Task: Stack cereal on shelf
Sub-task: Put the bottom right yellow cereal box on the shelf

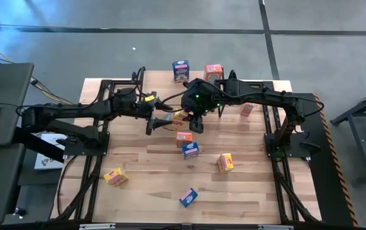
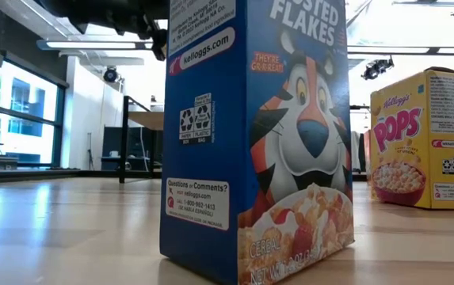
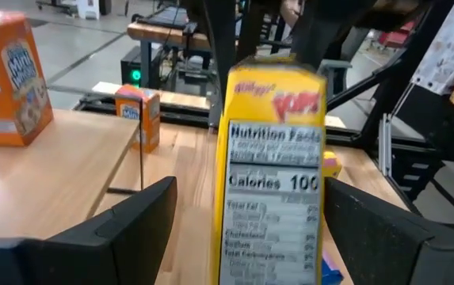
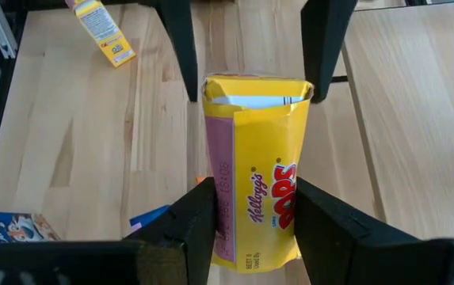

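Both dark arms reach in from the table's side edges and meet over the middle of the light wooden table [image 1: 163, 185], toward its far edge. The right gripper [image 4: 246, 237] has its fingers clamped on a small yellow cardboard Pops cereal box [image 4: 257, 170], held up off the table. The left gripper [image 3: 246, 237] stands with jaws wide, one dark finger on each side of that same yellow box [image 3: 272, 166] — not touching it.

Only the high view shows the spread: blue and orange boxes on the wood-topped shelf [image 1: 259, 83] along the far edge, other boxes scattered toward the near edge. The low view shows a tall blue Frosted Flakes box [image 2: 258, 134] standing close by, another yellow Pops box [image 2: 421, 138] beyond it.
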